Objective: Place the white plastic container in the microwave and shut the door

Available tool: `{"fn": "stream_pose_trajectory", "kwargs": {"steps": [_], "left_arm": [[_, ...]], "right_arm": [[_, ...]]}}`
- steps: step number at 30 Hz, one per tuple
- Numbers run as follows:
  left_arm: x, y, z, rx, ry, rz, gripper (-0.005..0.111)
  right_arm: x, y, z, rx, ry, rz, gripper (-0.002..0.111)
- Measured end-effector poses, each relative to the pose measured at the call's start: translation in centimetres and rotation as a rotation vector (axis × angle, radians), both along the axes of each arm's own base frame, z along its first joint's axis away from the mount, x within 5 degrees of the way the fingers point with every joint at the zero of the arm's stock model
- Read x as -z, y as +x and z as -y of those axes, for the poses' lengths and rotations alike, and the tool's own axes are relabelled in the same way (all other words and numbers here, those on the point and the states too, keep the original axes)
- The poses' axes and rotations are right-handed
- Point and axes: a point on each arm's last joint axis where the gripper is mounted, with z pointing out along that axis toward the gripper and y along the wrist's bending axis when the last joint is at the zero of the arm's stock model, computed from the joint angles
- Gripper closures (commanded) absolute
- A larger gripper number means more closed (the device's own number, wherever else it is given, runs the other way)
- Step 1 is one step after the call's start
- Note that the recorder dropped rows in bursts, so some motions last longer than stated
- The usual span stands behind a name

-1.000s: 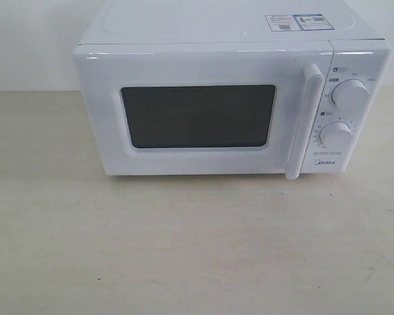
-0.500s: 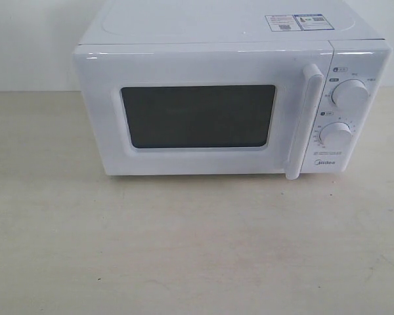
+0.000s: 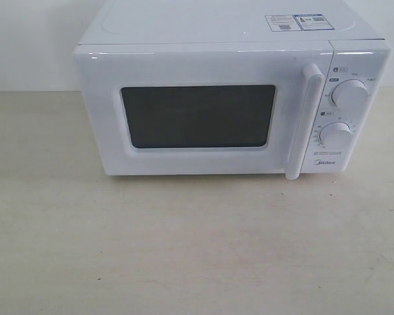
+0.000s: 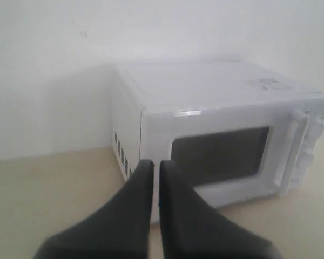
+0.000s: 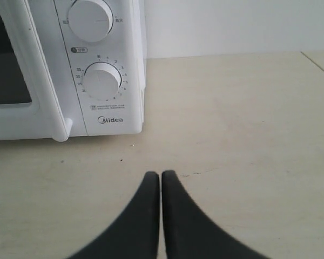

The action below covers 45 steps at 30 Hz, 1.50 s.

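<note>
Beige tabletop [image 3: 184, 249]: microwave [image 3: 203, 26], door [image 3: 197, 117] shut; left tool [image 4: 156, 163], right tool [image 5: 161, 175] pinched together, off microwave.

both grippers [image 4: 152, 170] [image 5: 161, 179] closed, empty

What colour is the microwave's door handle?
White; the handle shows best in the exterior view.

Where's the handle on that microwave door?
In the exterior view, the handle runs top to bottom along the door's right edge, just left of the two round knobs.
</note>
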Motion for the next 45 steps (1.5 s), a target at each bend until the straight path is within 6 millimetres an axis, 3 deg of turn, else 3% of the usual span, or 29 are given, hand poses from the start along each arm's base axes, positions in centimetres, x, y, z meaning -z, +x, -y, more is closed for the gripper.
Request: {"fn": "stream_pose_trajectory", "kwargs": {"steps": [3,7,15,20,31,45], "left_arm": [[0.2,1.3,0.3,-0.013,-0.008,0.150,0.102],[3.0,3.4,0.7,-0.063,0.012,0.226,0.102],[11.1,6.1,0.7,-0.170,0.064,0.081,0.102],[14.6,6.5,0.8,-0.171,0.086,-0.012,0.102],[16.3,6.4,0.3,-0.244,0.118,-0.173,0.102],[16.5,6.3,-0.1,-0.327,0.027,-0.221,0.102]], "right_arm": [[0.0,0.0,0.0,0.000,0.000,0.000,0.108],[0.0,0.0,0.0,0.000,0.000,0.000,0.108],[0.0,0.0,0.0,0.000,0.000,0.000,0.108],[0.0,0.0,0.0,0.000,0.000,0.000,0.108],[0.0,0.0,0.0,0.000,0.000,0.000,0.108],[0.0,0.0,0.0,0.000,0.000,0.000,0.108]]}}
